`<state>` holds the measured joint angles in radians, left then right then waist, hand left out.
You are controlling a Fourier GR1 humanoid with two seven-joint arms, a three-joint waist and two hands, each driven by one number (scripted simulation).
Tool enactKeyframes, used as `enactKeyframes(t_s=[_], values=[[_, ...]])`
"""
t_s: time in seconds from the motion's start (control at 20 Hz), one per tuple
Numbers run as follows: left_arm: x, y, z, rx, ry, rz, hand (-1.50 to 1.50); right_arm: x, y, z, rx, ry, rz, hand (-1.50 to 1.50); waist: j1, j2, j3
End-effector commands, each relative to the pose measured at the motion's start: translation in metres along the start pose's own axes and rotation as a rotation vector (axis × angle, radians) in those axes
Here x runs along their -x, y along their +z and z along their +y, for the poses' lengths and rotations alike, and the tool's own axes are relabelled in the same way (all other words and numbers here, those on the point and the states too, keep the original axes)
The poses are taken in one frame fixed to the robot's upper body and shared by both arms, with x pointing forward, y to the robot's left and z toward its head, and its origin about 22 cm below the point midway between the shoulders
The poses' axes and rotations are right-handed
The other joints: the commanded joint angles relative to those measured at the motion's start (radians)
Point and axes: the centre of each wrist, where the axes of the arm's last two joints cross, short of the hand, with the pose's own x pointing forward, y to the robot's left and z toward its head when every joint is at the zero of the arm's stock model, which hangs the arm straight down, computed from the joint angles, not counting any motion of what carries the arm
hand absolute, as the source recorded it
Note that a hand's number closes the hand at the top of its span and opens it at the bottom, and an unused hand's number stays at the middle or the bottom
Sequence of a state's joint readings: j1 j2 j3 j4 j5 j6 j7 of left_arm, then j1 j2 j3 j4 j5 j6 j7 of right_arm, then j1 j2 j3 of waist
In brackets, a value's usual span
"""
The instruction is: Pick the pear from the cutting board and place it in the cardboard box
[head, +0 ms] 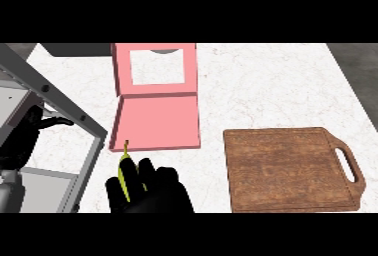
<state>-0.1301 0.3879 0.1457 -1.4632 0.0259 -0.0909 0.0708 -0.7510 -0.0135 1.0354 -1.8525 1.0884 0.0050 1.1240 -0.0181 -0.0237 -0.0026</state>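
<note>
White marble counter; pink box, brown cutting board, grey frame alongside.

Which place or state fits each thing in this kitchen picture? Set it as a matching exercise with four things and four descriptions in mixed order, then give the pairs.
Things:
1. pear
2. cutting board
3. pink box
4. left hand

Descriptions:
A. lies open on the counter, beyond the right hand
B. brown, with a handle hole, nothing on it
C. held in the right hand, stem pointing up
D. at the view's left edge, beside a grey frame

Pairs: 1-C, 2-B, 3-A, 4-D
</note>
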Motion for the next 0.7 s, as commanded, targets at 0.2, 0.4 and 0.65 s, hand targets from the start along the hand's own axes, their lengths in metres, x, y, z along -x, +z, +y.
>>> enactKeyframes(t_s=[0.2, 0.4, 0.65], values=[[-0.019, -0.007, -0.082, 0.282, 0.088, -0.128, 0.00, 0.000, -0.025, -0.014, 0.071, -0.013, 0.193, 1.50, -0.021, 0.014, -0.001], [-0.023, -0.008, -0.085, 0.294, 0.082, -0.150, 0.00, 0.003, -0.045, -0.023, 0.064, -0.030, 0.222, 1.50, -0.008, 0.017, -0.001], [-0.032, -0.015, -0.088, 0.293, 0.058, -0.145, 0.00, 0.005, -0.071, -0.030, 0.112, -0.066, 0.234, 1.50, 0.000, 0.024, 0.000]])
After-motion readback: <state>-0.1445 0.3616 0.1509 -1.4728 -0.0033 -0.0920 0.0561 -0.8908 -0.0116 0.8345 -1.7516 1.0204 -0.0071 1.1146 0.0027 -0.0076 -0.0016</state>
